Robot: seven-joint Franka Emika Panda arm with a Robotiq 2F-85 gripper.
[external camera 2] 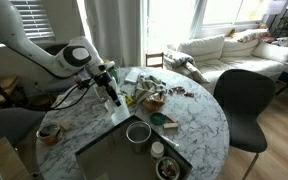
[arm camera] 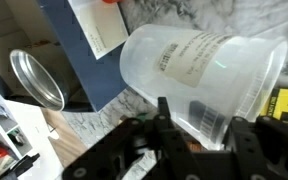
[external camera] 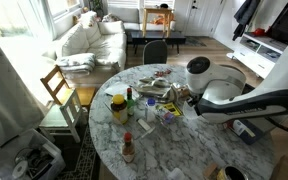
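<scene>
Plastic cup (arm camera: 199,65) between pincer (arm camera: 204,118) fingers

Two raised exterior views, different sides, same marble table (external camera: 174,150); close downward wrist view.

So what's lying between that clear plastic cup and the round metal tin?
In the wrist view, the dark blue side of an open box with a white card on it separates the plastic cup from the metal tin.
</scene>
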